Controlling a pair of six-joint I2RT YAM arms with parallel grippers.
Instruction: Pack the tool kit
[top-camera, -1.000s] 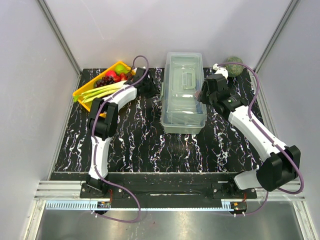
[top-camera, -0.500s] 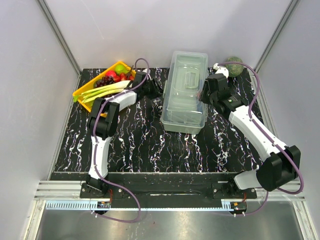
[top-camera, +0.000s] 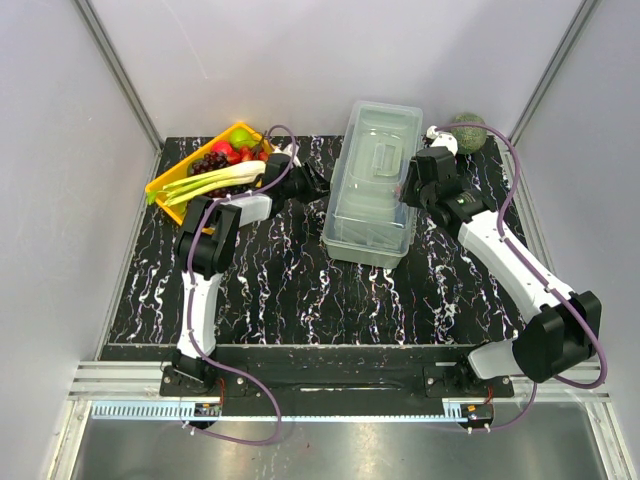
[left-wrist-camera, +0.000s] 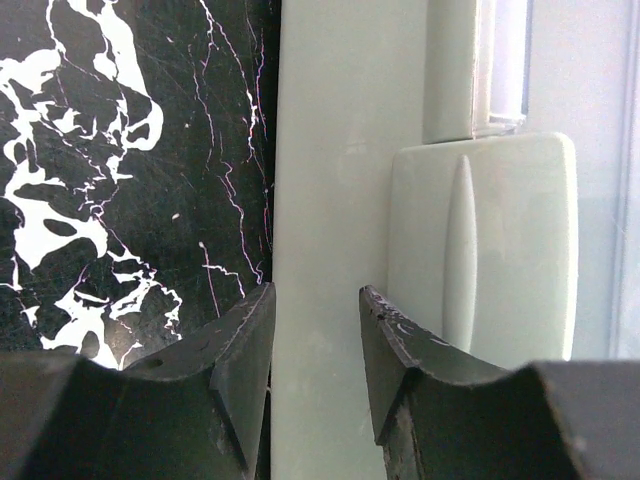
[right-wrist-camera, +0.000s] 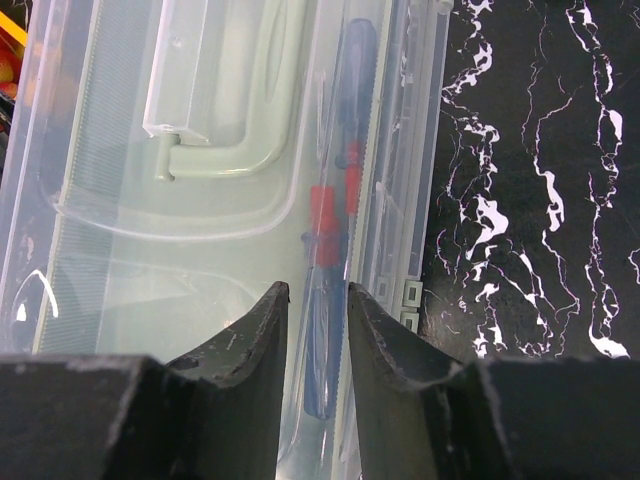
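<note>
The toolbox (top-camera: 372, 185) lies centre-rear on the table (top-camera: 270, 290), with its long axis running 6 to 12 o'clock and the far end angled slightly toward 1. The left gripper (left-wrist-camera: 315, 292), part open and empty, faces the 9 o'clock wall. The right gripper (right-wrist-camera: 316, 287), narrowly open, hovers over the 3 o'clock lid rim. Only the right wrist view shows the screwdrivers (right-wrist-camera: 335, 200) inside.

Toolbox (top-camera: 372, 185) skewed; left arm (top-camera: 240, 205), right arm (top-camera: 500, 250) flanking, contact unclear.
</note>
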